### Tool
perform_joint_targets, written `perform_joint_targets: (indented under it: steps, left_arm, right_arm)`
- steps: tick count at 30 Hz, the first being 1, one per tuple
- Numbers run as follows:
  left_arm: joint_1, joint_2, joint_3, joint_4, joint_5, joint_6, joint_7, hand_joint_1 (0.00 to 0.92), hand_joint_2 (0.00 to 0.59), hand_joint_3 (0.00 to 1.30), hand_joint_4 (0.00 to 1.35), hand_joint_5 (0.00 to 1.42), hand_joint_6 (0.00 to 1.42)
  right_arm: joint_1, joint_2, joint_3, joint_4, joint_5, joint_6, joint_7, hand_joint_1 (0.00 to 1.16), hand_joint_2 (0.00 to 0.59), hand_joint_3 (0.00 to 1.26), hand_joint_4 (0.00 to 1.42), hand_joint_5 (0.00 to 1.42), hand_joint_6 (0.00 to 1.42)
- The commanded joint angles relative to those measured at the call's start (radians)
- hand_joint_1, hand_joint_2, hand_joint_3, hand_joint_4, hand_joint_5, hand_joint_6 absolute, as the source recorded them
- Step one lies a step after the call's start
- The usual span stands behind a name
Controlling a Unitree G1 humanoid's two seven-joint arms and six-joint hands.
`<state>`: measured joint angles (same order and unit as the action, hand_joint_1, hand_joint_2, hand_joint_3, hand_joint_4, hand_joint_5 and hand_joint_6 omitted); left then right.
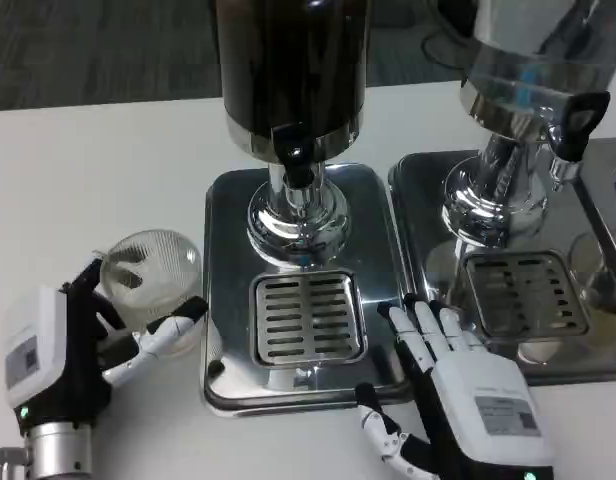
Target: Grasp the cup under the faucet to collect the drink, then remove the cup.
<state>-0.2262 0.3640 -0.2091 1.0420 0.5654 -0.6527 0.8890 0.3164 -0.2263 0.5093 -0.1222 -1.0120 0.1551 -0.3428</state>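
Grasping the ribbed cup (153, 268) at lower left, the left hand (68, 345) should carry it upright beneath the faucet (296, 160); right hand (458, 385) rests empty, fingers spread.

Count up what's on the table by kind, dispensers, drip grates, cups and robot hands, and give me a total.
Drink dispensers on chrome bases: 2, the dark-tank dispenser and the clear-tank dispenser
Slotted metal drip grates: 2
Clear ribbed plastic cups: 1
Robot hands: 2, left hand, right hand
Total: 7

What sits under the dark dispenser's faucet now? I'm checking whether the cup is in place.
Only the slotted drip grate on its steel tray. The clear cup stands left of it, by the left hand.
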Motion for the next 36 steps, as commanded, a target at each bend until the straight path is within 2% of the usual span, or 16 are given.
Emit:
perform_joint_targets:
  steps: [1,5,30,36]
  left_arm:
    - [0.012,0.0,0.0,-0.011,0.006,-0.003,0.037,0.581,0.078,0.49,0.65,0.87,1.01]
    - [0.011,0.0,-0.001,-0.019,0.008,-0.007,0.051,0.595,0.068,0.5,0.65,0.87,1.01]
    - [0.015,0.0,0.003,-0.087,0.033,-0.026,0.109,0.605,0.045,0.52,0.67,0.87,1.04]
    - [0.001,-0.015,-0.015,-0.116,0.048,-0.024,0.09,0.606,0.042,0.53,0.67,0.87,1.04]
  right_arm:
    - [-0.007,-0.006,-0.011,-0.012,0.006,-0.008,0.004,0.22,0.414,0.07,0.0,0.0,0.09]
    - [-0.002,-0.007,-0.014,-0.016,0.005,-0.015,-0.019,0.22,0.414,0.07,0.0,0.0,0.09]
    - [-0.013,-0.008,-0.021,-0.011,0.013,-0.019,-0.004,0.2,0.42,0.04,0.0,0.0,0.1]
    - [-0.012,-0.008,-0.026,-0.014,0.011,-0.015,-0.009,0.19,0.423,0.04,0.0,0.0,0.1]
